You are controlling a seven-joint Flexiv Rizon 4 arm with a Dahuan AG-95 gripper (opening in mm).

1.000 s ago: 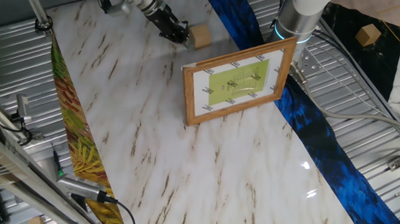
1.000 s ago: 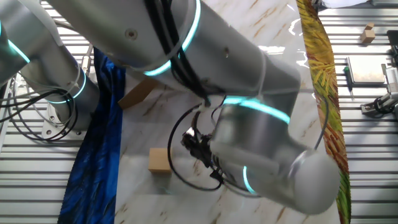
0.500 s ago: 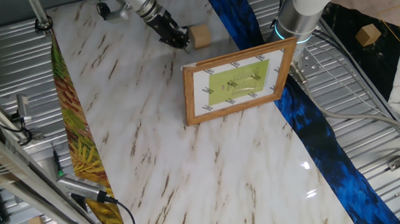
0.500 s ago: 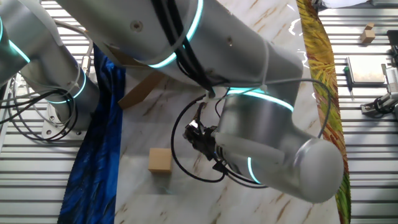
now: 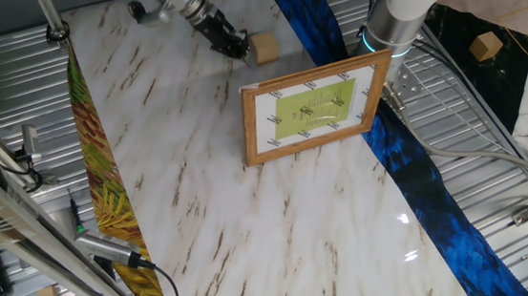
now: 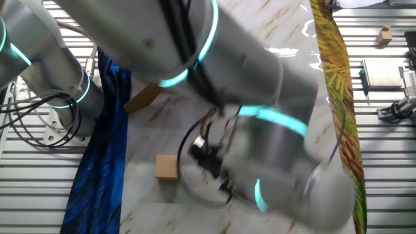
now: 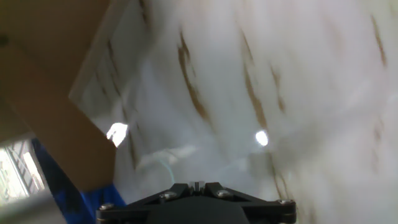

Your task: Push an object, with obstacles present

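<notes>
Tan wooden cube (image 5: 265, 47) lies just ahead of the black pincer (image 5: 240, 47), in line with its fingers; whether the pincer is open cannot be told.

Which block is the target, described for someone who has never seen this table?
Start at the white marble tabletop; a wooden-framed picture with a green print stands on it. Beyond the frame sits a small tan wooden cube, right by the black gripper. The similar cube lies off the marble.
</notes>
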